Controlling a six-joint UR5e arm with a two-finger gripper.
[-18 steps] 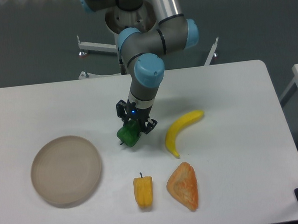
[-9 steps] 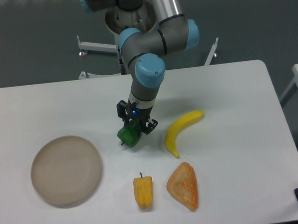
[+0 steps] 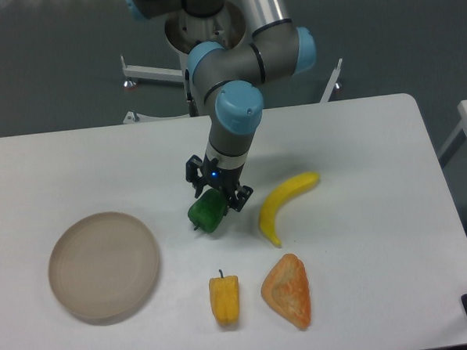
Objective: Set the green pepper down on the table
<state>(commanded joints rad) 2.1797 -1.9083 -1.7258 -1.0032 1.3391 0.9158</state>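
Near the middle of the frame the pincer is letting go of the green pepper, which sits low over the white surface; whether it touches cannot be told. To the right lies a banana. Lower centre are a yellow pepper and an orange wedge-shaped piece. A round beige plate rests at lower left.

Two peppers, one green pepper and one yellow pepper; one banana; one plate; one orange wedge.
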